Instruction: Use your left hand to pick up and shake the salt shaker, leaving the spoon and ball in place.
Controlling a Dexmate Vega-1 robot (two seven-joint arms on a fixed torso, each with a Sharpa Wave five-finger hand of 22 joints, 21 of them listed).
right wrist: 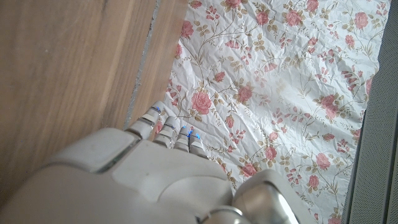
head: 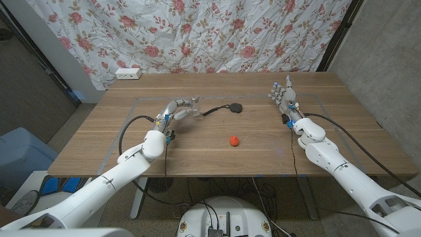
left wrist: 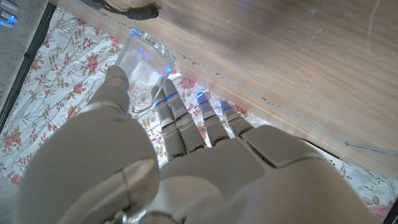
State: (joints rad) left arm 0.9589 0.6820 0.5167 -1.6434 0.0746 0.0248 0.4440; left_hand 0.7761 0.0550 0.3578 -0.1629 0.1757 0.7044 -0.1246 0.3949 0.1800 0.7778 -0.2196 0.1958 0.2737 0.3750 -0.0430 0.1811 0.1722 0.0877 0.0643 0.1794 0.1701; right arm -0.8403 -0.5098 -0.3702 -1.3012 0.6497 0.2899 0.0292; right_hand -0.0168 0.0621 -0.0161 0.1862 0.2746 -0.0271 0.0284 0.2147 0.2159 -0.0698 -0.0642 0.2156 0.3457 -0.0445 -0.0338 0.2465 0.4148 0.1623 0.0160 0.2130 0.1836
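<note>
At the left of the wooden table (head: 99,141), the left hand (head: 176,109) reaches in over the taped outline, its thumb and fingertips pinching the clear salt shaker (head: 189,103), which it holds at the table's left-centre. The left wrist view shows the same grip closer: the thumb and fingertips pinch the glassy salt shaker (left wrist: 142,68) away from the palm (left wrist: 186,162), though whether the shaker's base is off the wood is hard to judge from here. Just to the right lies the black spoon (head: 227,108), its thin handle pointing toward the held shaker and its round bowl further right. Nearer the front edge, well apart from both, sits the small red ball (head: 233,140). At the right side, the right hand (head: 283,97) stands with its fingers apart and pointing toward the flowered curtain (head: 217,33), holding nothing. A white power strip (head: 128,74) lies at the far left edge.
</note>
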